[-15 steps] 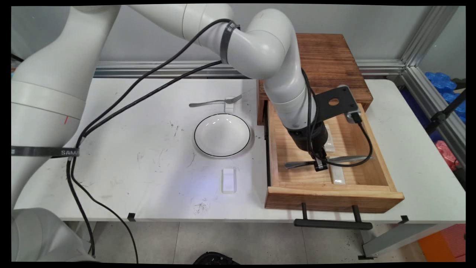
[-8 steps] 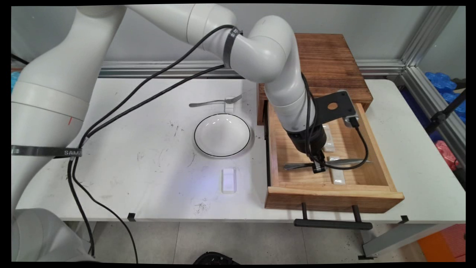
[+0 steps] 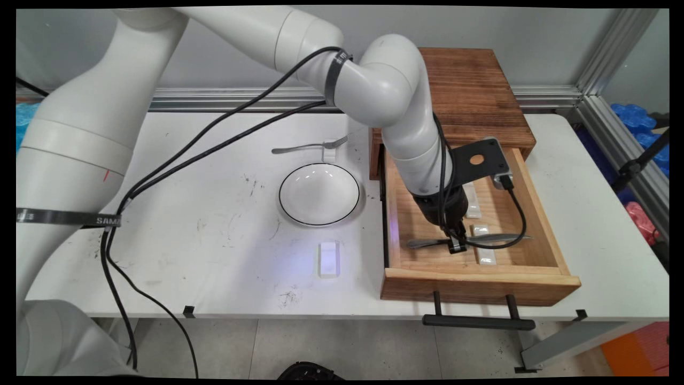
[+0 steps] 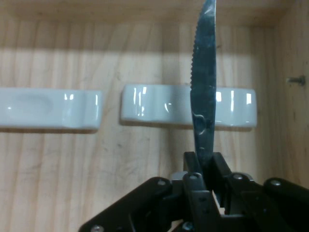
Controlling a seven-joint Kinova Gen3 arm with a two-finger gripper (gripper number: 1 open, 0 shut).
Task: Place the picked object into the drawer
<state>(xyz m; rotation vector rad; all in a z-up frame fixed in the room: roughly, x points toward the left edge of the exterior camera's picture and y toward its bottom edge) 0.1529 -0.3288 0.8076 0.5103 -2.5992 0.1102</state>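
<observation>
**Knife pinched inside the open drawer**

Take the wooden drawer (image 3: pixel 475 267) as your landmark: it stands pulled out from its wooden cabinet (image 3: pixel 470 91). Your gripper (image 3: pixel 456 245) reaches down into it, toward its front left, and its fingers are closed tight on a table knife (image 4: pixel 204 82), pinching it near where blade meets handle. In the hand view the serrated blade runs straight out from between the fingers and crosses over one of two white ceramic rests (image 4: pixel 145 104) lying end to end on the drawer floor; the other rest (image 4: pixel 48 108) lies just beside it. Whether the knife is touching the rest or is clear of it, you cannot tell.

Judging by its look, the knife is stiff, thin, polished metal: light, but slick, and likely to swivel in a narrow pinch. A hold nearer its balance point should steady it. The rests look glazed and breakable.

Left of the drawer, on the table (image 3: pixel 214 240), sit a white bowl (image 3: pixel 319 193), a fork (image 3: pixel 307 146) on its own rest, and another rest (image 3: pixel 328 259).
</observation>
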